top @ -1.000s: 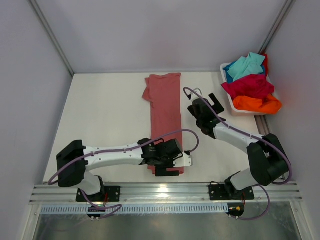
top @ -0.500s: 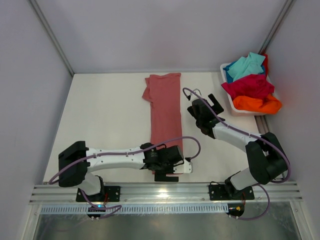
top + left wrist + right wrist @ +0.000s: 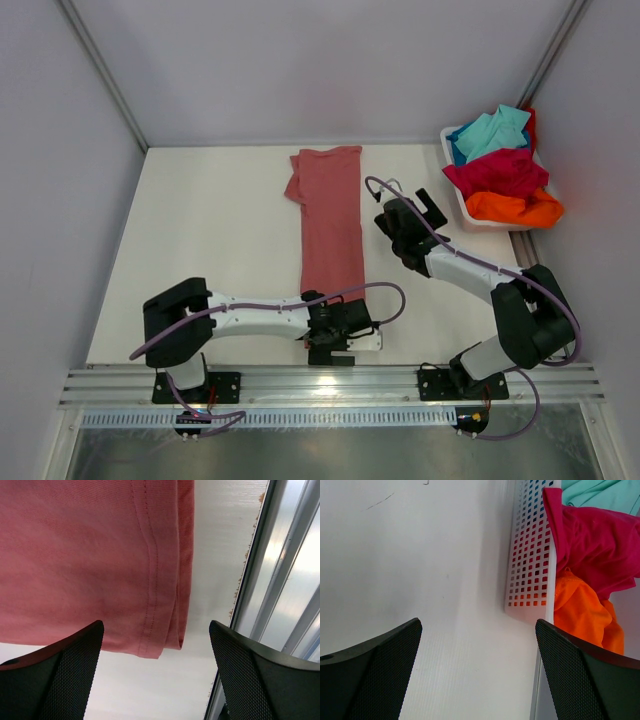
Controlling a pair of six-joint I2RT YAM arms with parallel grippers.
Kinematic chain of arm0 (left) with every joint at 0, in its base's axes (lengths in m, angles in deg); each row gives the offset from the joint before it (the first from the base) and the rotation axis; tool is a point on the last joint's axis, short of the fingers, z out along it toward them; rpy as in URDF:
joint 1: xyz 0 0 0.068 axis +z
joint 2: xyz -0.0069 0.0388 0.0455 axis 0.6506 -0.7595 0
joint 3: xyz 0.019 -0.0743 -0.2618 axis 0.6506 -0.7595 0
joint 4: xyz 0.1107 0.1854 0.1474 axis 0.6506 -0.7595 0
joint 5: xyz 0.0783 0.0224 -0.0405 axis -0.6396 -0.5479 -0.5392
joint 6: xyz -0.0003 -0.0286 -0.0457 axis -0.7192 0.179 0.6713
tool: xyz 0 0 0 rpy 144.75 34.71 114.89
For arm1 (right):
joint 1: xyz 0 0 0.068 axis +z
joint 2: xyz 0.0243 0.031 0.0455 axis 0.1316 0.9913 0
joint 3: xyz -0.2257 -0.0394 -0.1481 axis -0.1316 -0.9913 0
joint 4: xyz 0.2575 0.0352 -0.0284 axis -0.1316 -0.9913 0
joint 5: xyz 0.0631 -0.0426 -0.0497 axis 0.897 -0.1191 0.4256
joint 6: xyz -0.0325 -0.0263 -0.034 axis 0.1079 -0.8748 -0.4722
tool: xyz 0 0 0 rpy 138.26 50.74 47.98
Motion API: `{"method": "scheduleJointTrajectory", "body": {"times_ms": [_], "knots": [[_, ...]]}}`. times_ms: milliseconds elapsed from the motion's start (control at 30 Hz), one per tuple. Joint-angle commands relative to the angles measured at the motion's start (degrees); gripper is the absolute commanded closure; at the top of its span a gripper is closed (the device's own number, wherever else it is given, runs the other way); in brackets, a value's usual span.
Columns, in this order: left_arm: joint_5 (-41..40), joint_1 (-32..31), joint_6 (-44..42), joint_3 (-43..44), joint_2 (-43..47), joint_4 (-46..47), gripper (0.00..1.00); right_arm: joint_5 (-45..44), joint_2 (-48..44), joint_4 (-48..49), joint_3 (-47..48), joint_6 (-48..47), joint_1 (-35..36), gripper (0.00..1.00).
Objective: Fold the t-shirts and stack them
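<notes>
From above, the salmon-pink t-shirt (image 3: 330,215) is seen laid flat as a long narrow strip on the table (image 3: 210,240), running from 12 to 6 o'clock near the middle. The left gripper (image 3: 335,352) is placed at the strip's 6 o'clock end, low over the hem. The right gripper (image 3: 425,205) is held at 3 o'clock of the shirt, apart from it. At 2 o'clock the white tub (image 3: 452,175) is packed with the turquoise tee (image 3: 490,132), crimson tee (image 3: 497,172) and orange tee (image 3: 515,208).

Left wrist view: the jaws are spread wide and nothing is gripped. The shirt's stitched hem corner is framed between them, and the cloth fills the picture from 9 to 12 o'clock. A metal rail (image 3: 285,580) is seen at 3 o'clock.

Right wrist view: jaws spread wide again, over bare table only. The tub's perforated wall is caught at 1 o'clock, with crimson cloth draped over its rim, orange at 4 o'clock and turquoise in the top corner.
</notes>
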Motion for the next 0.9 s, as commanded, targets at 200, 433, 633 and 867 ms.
{"method": "scheduleJointTrajectory", "body": {"times_ms": [200, 433, 633, 867], "knots": [[-0.55, -0.43, 1.99, 1.30, -2.39, 0.17, 0.14, 0.50, -0.37, 0.55, 2.52, 1.53, -0.06, 0.01], [-0.73, -0.43, 2.34, 2.00, -4.33, 0.08, 0.18, 0.24, -0.90, 0.47, 2.43, 1.70, -0.06, 0.01], [-0.99, -0.35, 2.69, 2.88, -5.99, -0.18, 0.30, 0.24, -1.43, 0.47, 2.43, 1.62, -0.06, 0.01], [-0.29, -0.43, 2.60, 4.20, -7.23, -1.50, 0.64, 0.15, -1.78, 0.55, 2.35, 1.53, -0.06, 0.01]]}}
